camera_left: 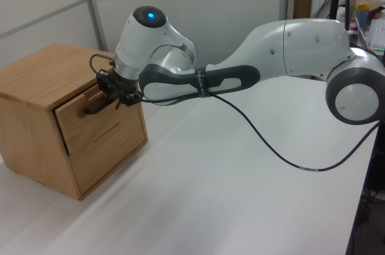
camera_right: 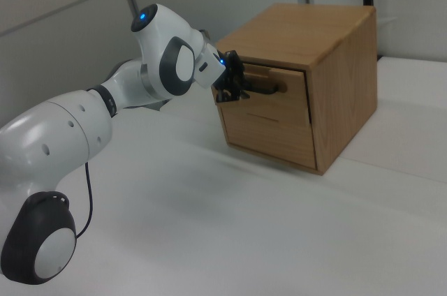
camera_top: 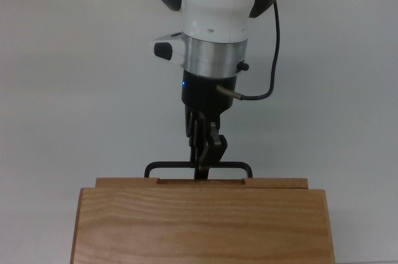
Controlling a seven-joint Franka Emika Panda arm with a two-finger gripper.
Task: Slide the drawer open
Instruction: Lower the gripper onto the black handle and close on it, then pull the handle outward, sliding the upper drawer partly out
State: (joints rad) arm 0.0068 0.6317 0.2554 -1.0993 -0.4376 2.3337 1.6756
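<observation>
The gripper [camera_top: 203,165] is sitting right at the black bar handle [camera_top: 198,167] of the drawer [camera_top: 200,182], near the bar's middle in the top view, and its dark fingers [camera_top: 213,147] are looking drawn close together about the bar, though whether they are truly pinching it or only hooked over it I cannot tell from these views. The drawer is the upper one in the wooden cabinet [camera_left: 36,77], which is standing on the white table [camera_left: 240,171]; in the top view a thin strip of the drawer is showing beyond the cabinet's top slab, and in the left view its front panel [camera_left: 84,110] is standing slightly proud of the cabinet face (so it is barely started out, by my reading). In the right view the gripper [camera_right: 229,85] is meeting the handle [camera_right: 262,89] near the middle of the bar, with the white arm [camera_right: 105,107] reaching in from the right view's left. A lower front panel [camera_left: 108,147] below is lying flush. The step in hand, as I judge it, is the pull itself, with nearly all of the travel lying ahead. The next move is calling for a straight draw away from the cabinet face, level with the drawer's runners; pulling at an angle would be risking a jammed drawer or fingers slipping off the bar, and a light cabinet might be dragged along the table.
</observation>
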